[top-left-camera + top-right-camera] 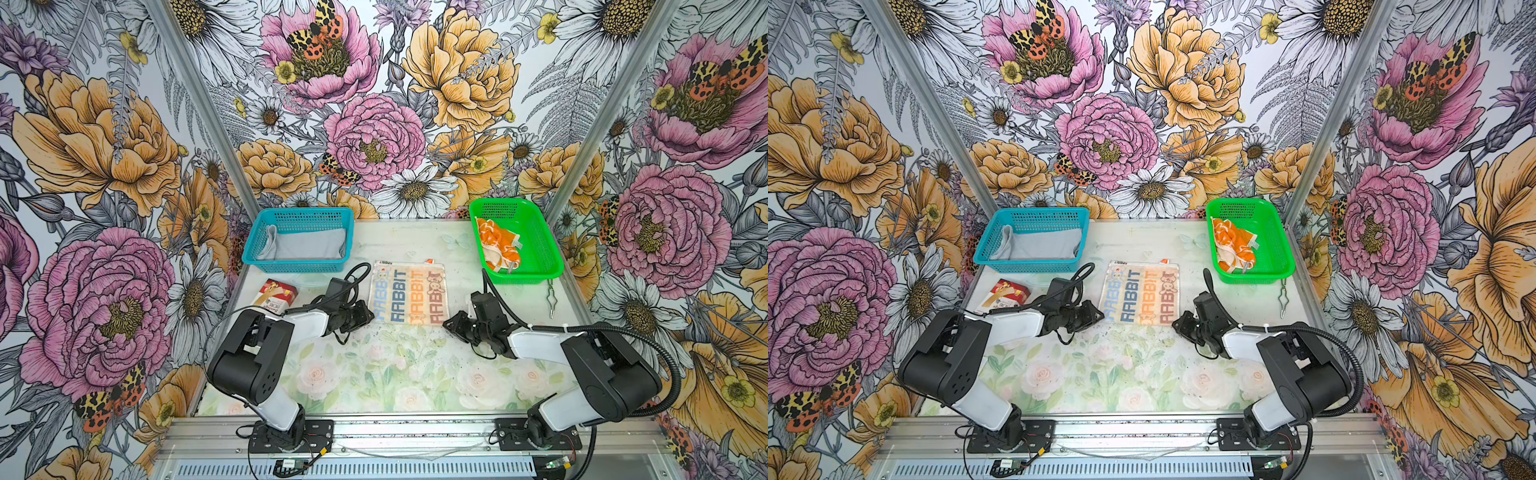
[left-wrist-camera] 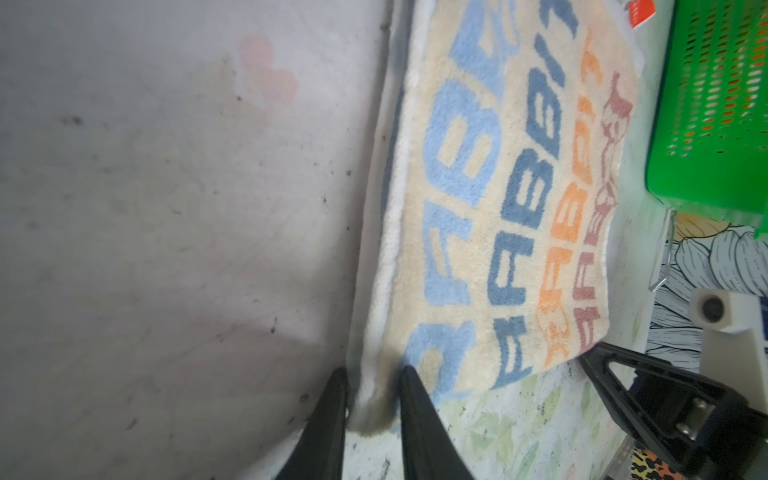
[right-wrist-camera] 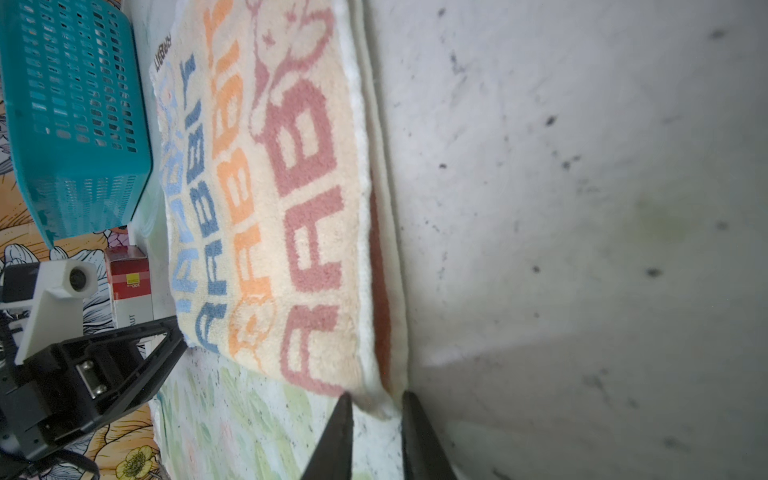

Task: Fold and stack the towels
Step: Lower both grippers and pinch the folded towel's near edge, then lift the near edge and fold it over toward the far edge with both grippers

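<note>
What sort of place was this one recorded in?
Probably a robot test booth: left arm and right arm bolted to an aluminium rail, floral walls boxing in a small table.

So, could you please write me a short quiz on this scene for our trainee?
1. True or false: the grey towel lies in the blue basket.
2. Which basket holds the orange towel? A) blue B) green C) neither
3. Fill in: the left gripper and the right gripper each have a near ____ of the rabbit towel between their fingers.
Key: 1 true; 2 B, the green basket; 3 corner.
</note>
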